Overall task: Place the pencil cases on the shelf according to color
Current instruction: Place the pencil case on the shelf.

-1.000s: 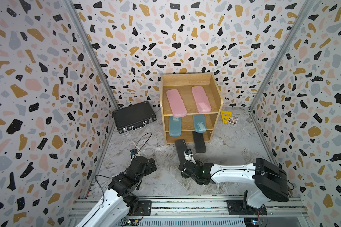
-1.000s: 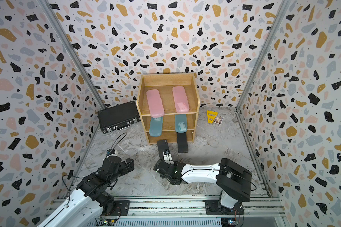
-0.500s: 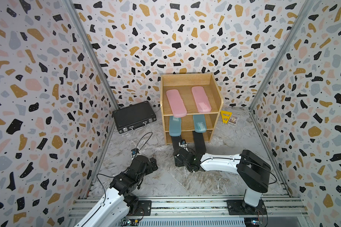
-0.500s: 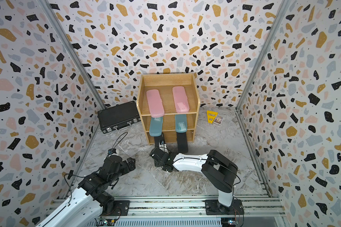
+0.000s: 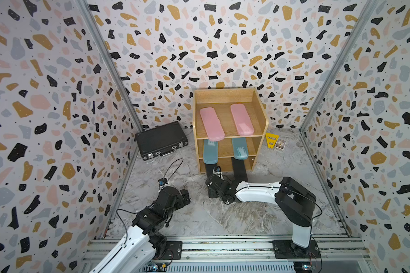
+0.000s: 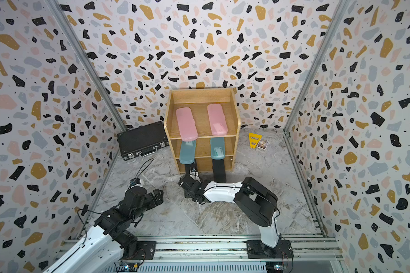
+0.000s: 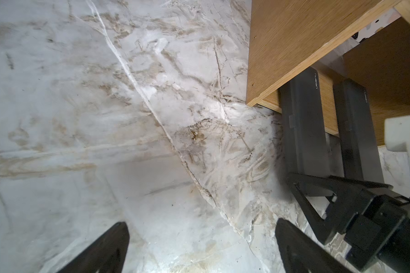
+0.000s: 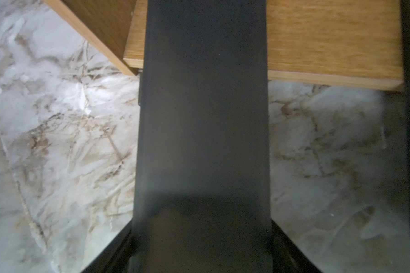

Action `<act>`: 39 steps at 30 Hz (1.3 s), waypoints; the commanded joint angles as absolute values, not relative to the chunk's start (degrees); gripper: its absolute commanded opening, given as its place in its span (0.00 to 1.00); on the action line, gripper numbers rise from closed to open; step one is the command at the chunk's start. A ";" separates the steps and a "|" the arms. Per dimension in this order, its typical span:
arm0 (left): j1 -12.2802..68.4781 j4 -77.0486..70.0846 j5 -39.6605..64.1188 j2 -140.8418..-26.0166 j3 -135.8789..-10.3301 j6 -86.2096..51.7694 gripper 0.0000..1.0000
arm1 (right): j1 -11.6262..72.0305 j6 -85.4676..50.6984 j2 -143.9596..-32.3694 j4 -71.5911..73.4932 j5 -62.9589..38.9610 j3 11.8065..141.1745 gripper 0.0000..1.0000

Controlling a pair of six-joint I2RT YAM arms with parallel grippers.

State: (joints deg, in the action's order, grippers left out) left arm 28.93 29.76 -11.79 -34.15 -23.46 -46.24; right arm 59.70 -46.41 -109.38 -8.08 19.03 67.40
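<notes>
The right gripper (image 8: 201, 227) is clamped across the near end of a black case (image 8: 202, 106). The case's far end lies over the front edge of the bottom board of the shelf (image 5: 258, 111), and the rest sticks out over the floor. The arm stands on the rail in front of the shelf, bent at a black elbow, with its white forearm low and level toward the shelf's left half.

The left gripper (image 7: 201, 227) has its fingers spread wide with only bare floor between them. It hangs low, in front of the shelf and off to its left.

The other black case (image 5: 239, 169) lies in the right half of the bottom tier, also jutting forward. Two teal cases (image 5: 210, 151) fill the middle tier and two pink cases (image 5: 211, 124) lie on the top.

The marble floor (image 5: 223, 219) is closed in by speckled terrazzo walls (image 5: 199, 47), and the shelf backs against the far wall. A black briefcase (image 5: 161, 139) lies left of the shelf, and a yellow packet (image 5: 270, 139) lies right of it.

A second ago the held case lay wholly clear of the shelf, with the right elbow further out. Since then the arm has stretched forward and slid the case in. The left arm has not moved.
</notes>
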 commanded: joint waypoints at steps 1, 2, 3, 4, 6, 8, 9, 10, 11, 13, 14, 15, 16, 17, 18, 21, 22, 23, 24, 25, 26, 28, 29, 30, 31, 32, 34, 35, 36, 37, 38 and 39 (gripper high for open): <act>28.67 27.70 -11.25 -34.35 -22.25 -45.80 1.00 | 59.15 -47.11 -109.67 -7.83 19.25 70.11 0.31; 28.66 27.64 -11.14 -34.28 -22.17 -45.87 1.00 | 59.06 -46.94 -109.77 -7.89 19.19 70.43 0.33; 28.70 27.60 -11.03 -34.36 -22.06 -45.81 1.00 | 58.98 -46.86 -109.82 -8.17 19.25 70.70 0.35; 28.65 27.60 -11.06 -34.29 -22.06 -45.88 1.00 | 58.90 -46.76 -109.79 -8.24 19.23 70.90 0.37; 28.65 27.71 -10.96 -34.35 -22.13 -45.70 1.00 | 58.89 -46.51 -109.70 -8.35 19.05 71.17 0.47; 28.70 27.77 -10.97 -34.37 -22.26 -45.55 1.00 | 58.89 -46.32 -109.52 -8.35 18.79 71.27 0.56; 28.65 27.77 -10.98 -34.42 -22.24 -45.60 1.00 | 58.89 -46.26 -109.43 -8.35 18.59 71.28 0.60; 28.65 27.77 -10.98 -34.40 -22.24 -45.61 1.00 | 58.89 -46.23 -109.34 -8.41 18.47 71.28 0.63; 28.65 27.78 -10.86 -34.37 -22.26 -45.60 1.00 | 58.89 -46.23 -109.30 -8.51 18.34 71.25 0.67; 28.67 27.84 -10.72 -34.40 -22.31 -45.69 1.00 | 58.89 -46.23 -109.12 -8.93 18.32 71.21 0.72; 28.65 27.98 -10.68 -34.32 -22.32 -45.70 1.00 | 58.89 -46.23 -109.00 -9.05 18.28 71.19 0.75; 28.66 28.12 -10.72 -34.30 -22.41 -45.77 1.00 | 58.89 -46.32 -108.83 -9.18 18.23 71.06 0.77; 28.72 28.21 -10.70 -34.12 -22.41 -45.80 1.00 | 58.89 -46.45 -108.66 -9.37 18.32 71.02 0.79; 28.65 28.30 -10.61 -34.03 -22.43 -45.86 1.00 | 58.89 -46.43 -108.42 -9.62 18.19 70.97 0.81; 28.67 28.40 -10.57 -33.95 -22.39 -45.84 1.00 | 58.88 -46.42 -108.01 -9.58 17.94 70.72 0.83; 28.66 28.60 -10.57 -33.56 -22.24 -46.02 1.00 | 58.89 -46.34 -106.39 -8.52 17.22 69.28 0.87; 28.65 28.65 -10.60 -33.56 -22.26 -46.05 1.00 | 58.89 -46.24 -105.76 -8.53 17.14 68.79 0.88; 28.66 28.75 -10.55 -33.41 -22.24 -46.05 1.00 | 58.89 -46.08 -105.17 -8.57 17.03 68.36 0.89; 28.66 28.90 -10.61 -33.39 -22.32 -46.05 1.00 | 58.97 -45.94 -104.60 -8.69 16.96 68.01 0.90; 28.66 29.17 -10.67 -33.39 -22.49 -46.09 1.00 | 58.97 -45.75 -104.00 -8.99 16.93 67.68 0.90; 28.66 29.54 -10.64 -33.25 -22.71 -46.05 1.00 | 58.97 -45.48 -103.44 -9.22 16.68 67.39 0.90; 28.66 30.21 -10.80 -32.99 -22.94 -46.04 1.00 | 59.06 -45.13 -102.68 -9.88 16.53 66.85 0.91; 28.66 30.47 -10.94 -32.79 -23.03 -45.98 1.00 | 59.15 -45.02 -102.40 -10.38 16.30 66.66 0.91; 28.65 30.70 -10.98 -32.52 -23.01 -46.00 1.00 | 59.30 -44.92 -102.10 -10.75 16.18 66.44 0.90; 28.65 30.92 -11.23 -32.24 -23.02 -45.94 1.00 | 59.46 -45.06 -101.80 -11.09 16.13 66.13 0.90; 28.70 31.10 -11.34 -31.94 -22.94 -46.02 1.00 | 59.70 -45.09 -101.43 -11.05 16.09 65.53 0.90; 28.70 31.37 -11.44 -31.55 -22.94 -46.05 1.00 | 60.26 -45.30 -100.42 -11.04 16.79 64.37 0.90; 28.66 31.52 -11.53 -31.54 -23.07 -46.01 1.00 | 60.58 -45.50 -99.64 -11.04 17.31 63.57 0.90; 28.65 31.76 -11.58 -31.49 -23.19 -45.85 1.00 | 60.74 -45.68 -98.95 -11.21 17.73 62.95 0.90; 28.65 31.94 -11.58 -31.49 -23.36 -45.81 1.00 | 60.77 -45.94 -98.06 -11.46 18.15 62.21 0.89; 28.66 32.14 -11.57 -31.54 -23.46 -45.82 1.00 | 60.79 -46.20 -97.18 -11.92 18.61 61.57 0.89; 28.65 32.30 -11.45 -31.54 -23.54 -45.81 1.00 | 60.77 -46.38 -96.42 -12.62 19.03 61.03 0.89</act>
